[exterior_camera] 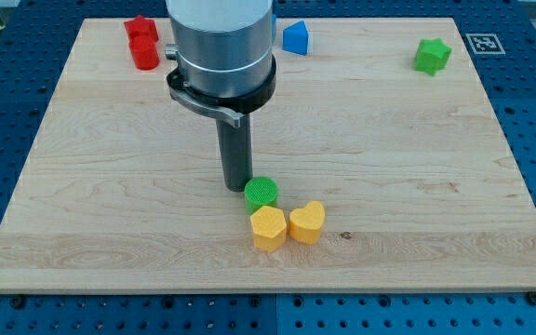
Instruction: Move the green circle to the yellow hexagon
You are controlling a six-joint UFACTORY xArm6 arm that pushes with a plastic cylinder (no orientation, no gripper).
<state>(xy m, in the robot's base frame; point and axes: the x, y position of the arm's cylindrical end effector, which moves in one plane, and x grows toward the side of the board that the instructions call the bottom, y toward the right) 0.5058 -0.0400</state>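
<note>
Resting on the wooden surface, my tip sits just to the view's left of the green circle, touching it or very nearly so; the exact contact is hard to tell. No gripper is fitted here, only the straight dark rod, so nothing is held or clamped.

Seen from the one camera view, the green circle lies a little below the board's middle, touching the upper edge of the yellow hexagon, which sits directly toward the view's bottom from it. Just beside the hexagon, on the view's right and touching it, lies a yellow heart.

Toward the view's top left stand two red blocks, one behind the other, their shapes unclear. A blue block peeks out beside the arm's grey body at the view's top, its shape only partly visible. A green star sits well apart near the top right corner of the surface.
</note>
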